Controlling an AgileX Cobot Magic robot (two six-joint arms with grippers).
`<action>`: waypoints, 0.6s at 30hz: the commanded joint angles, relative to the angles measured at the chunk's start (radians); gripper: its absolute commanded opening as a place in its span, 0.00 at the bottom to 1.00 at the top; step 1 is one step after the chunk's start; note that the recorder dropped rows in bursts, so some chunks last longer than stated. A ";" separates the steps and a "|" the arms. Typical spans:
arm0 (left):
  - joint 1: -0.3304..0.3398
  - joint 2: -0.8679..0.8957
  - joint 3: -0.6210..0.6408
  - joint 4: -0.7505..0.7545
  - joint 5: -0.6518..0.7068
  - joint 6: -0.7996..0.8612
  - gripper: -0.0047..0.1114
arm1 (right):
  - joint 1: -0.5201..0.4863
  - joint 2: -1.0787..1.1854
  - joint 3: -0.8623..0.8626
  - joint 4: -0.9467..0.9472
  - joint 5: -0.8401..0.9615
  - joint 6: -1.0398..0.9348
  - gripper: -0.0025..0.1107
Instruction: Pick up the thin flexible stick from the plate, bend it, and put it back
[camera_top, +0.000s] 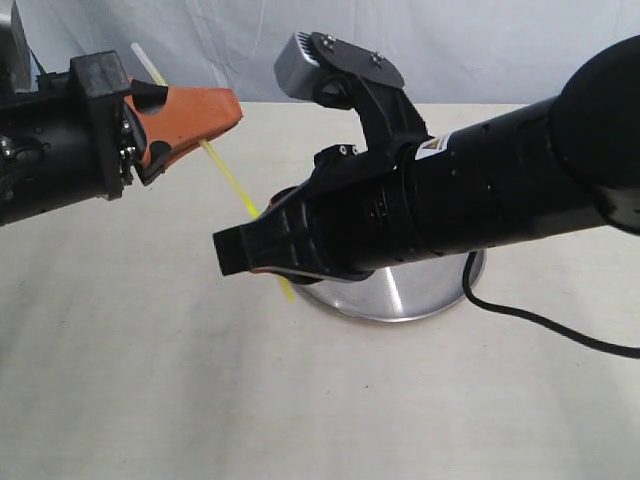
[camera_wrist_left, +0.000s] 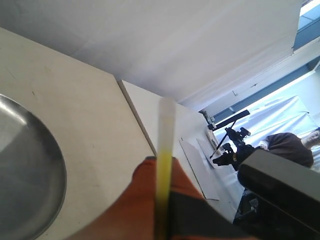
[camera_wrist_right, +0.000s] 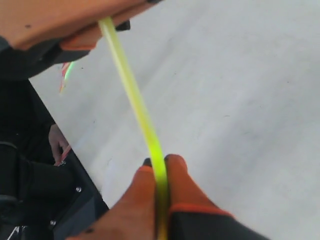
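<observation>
The thin yellow-green flexible stick is off the dish and up in the air, slightly bent between both grippers. The left gripper, orange-padded, is clamped on its upper part, with a short pale end poking past the fingers. The right gripper, black shell with orange pads, is clamped on the lower part, with a stub showing below it. The right wrist view shows the pads pinched tight on the stick. The left wrist view shows the stick lying along the orange pads, but it is blurred, so that grip's firmness is hard to judge. The round shiny silver metal plate sits beneath and behind the right gripper on the cream tabletop.

The stick looks slightly bent, so the bend has likely begun. Risks:
- If the grippers close in unevenly, the thin strand may slide through one pinch and drop off-plate.
- Pulling the grippers apart could yank the stick free.
- Too sharp a fold may crease or snap it.
- The right arm hides much of the plate, so a release could miss the rim.
</observation>
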 joint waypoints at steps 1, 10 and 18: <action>-0.014 -0.002 -0.003 0.021 -0.017 0.002 0.04 | -0.005 -0.001 -0.001 0.018 -0.118 0.023 0.01; -0.063 0.036 -0.003 -0.014 0.018 0.029 0.04 | -0.005 -0.001 -0.001 0.018 -0.197 0.030 0.01; -0.075 0.040 -0.003 -0.077 0.044 0.085 0.04 | -0.005 -0.001 -0.001 0.018 -0.264 0.063 0.01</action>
